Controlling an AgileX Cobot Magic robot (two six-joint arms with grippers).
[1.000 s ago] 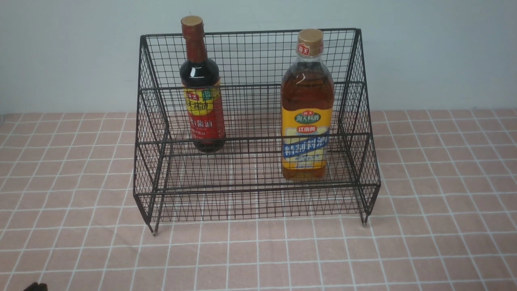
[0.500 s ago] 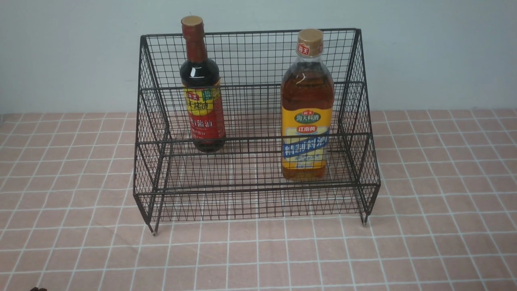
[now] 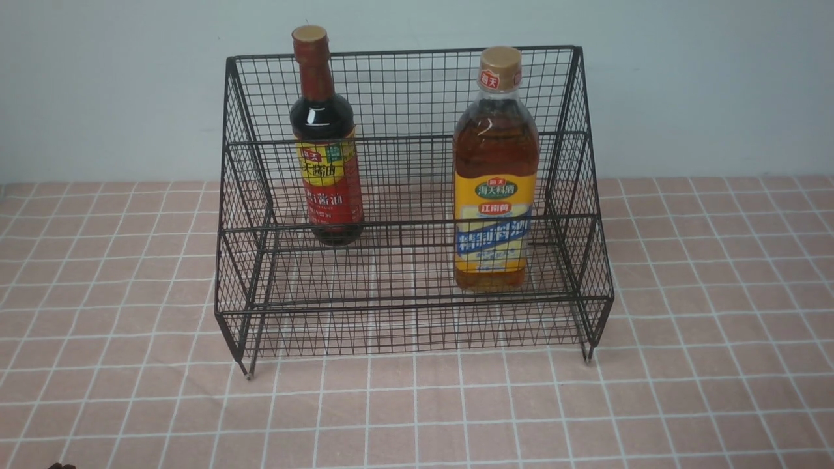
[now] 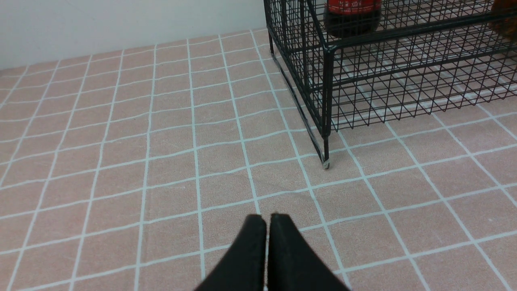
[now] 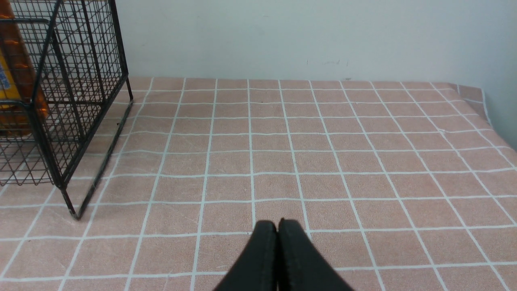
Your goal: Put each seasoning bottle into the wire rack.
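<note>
Starting at the left, we see our left gripper [image 4: 266,220] pulled back low over the counter [image 3: 130,391], near and left of the rack [image 3: 414,322]. Its jaws are pressed together on nothing, which fits an arm with no job left. Inside the rack, the soy bottle [image 3: 326,163] stands upright on the far, higher step toward the left, its base behind the step's rail, so it should not slide forward. To its right, the amber bottle [image 3: 495,195] stands upright on the near, lower step, close to the right wall. Both bottles being in the rack, we judge the task finished. Farthest right, our right gripper [image 5: 278,226] hangs over bare counter, closed and empty, well apart from the rack.
</note>
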